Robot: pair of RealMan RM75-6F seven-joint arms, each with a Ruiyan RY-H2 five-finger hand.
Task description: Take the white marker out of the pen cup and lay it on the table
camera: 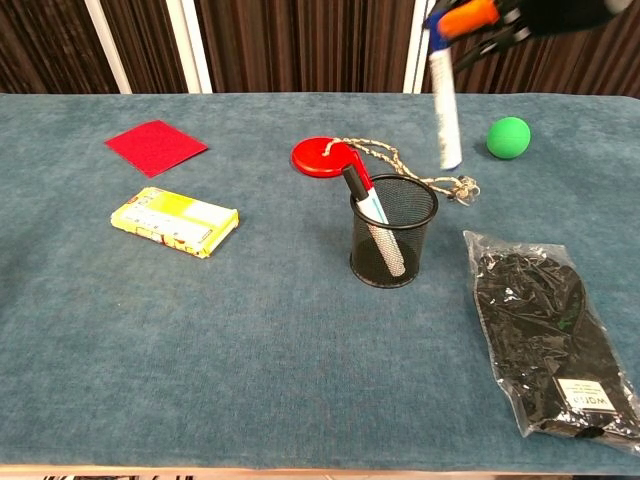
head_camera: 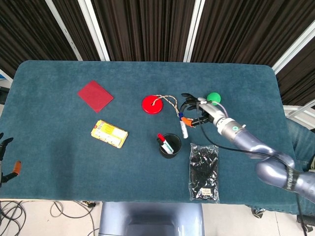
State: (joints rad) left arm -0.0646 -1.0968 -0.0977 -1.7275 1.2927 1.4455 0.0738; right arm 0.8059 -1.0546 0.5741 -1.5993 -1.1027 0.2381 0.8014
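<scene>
The black mesh pen cup (camera: 393, 232) (head_camera: 170, 146) stands mid-table with a black-capped and a red-capped marker leaning inside. High above and to the right of the cup, my right hand (camera: 500, 12) (head_camera: 198, 114) grips the white marker (camera: 445, 110) (head_camera: 184, 129) by its top end. It hangs nearly upright, fully clear of the cup. The chest view's top edge cuts off most of that hand. My left hand (head_camera: 4, 147) shows only at the head view's left edge, off the table, fingers apart and holding nothing.
A red disc with a rope (camera: 323, 157) lies just behind the cup, and a green ball (camera: 508, 137) sits to the back right. A bagged black item (camera: 555, 340) lies right of the cup. A yellow packet (camera: 175, 221) and a red square (camera: 156, 146) lie at the left.
</scene>
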